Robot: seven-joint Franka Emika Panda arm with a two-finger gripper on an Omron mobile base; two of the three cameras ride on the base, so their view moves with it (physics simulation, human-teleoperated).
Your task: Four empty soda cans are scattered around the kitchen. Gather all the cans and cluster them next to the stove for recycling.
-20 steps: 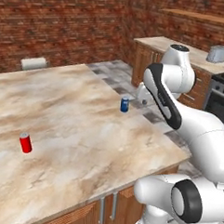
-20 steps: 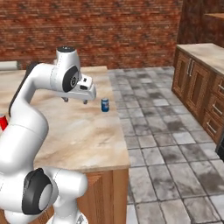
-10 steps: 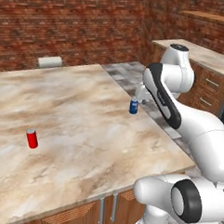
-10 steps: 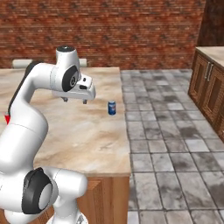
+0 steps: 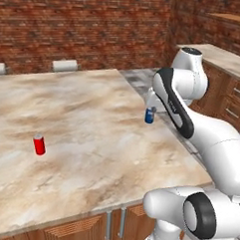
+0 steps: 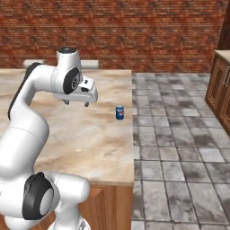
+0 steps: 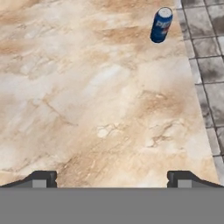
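A red soda can (image 5: 39, 144) stands upright on the marble island counter (image 5: 82, 120), left of centre. A blue soda can (image 5: 150, 115) (image 6: 119, 112) (image 7: 161, 25) stands upright near the counter's right edge. My gripper (image 6: 76, 103) (image 7: 111, 177) hangs open above the counter with nothing between its fingers. It is a short way to the left of the blue can in the right base view, and the can lies ahead and to the right in the hand view. The stove is out of view.
The counter's right edge drops to a grey tiled floor (image 6: 170, 134). Wooden cabinets (image 5: 228, 93) (image 6: 222, 85) line the far right. Pale chair backs (image 5: 64, 65) stand at the counter's far edge before a brick wall (image 6: 117, 31).
The whole picture has shifted in both base views, so the base has moved. The cans stay put on the counter. The arm keeps its pose and the gripper stays open.
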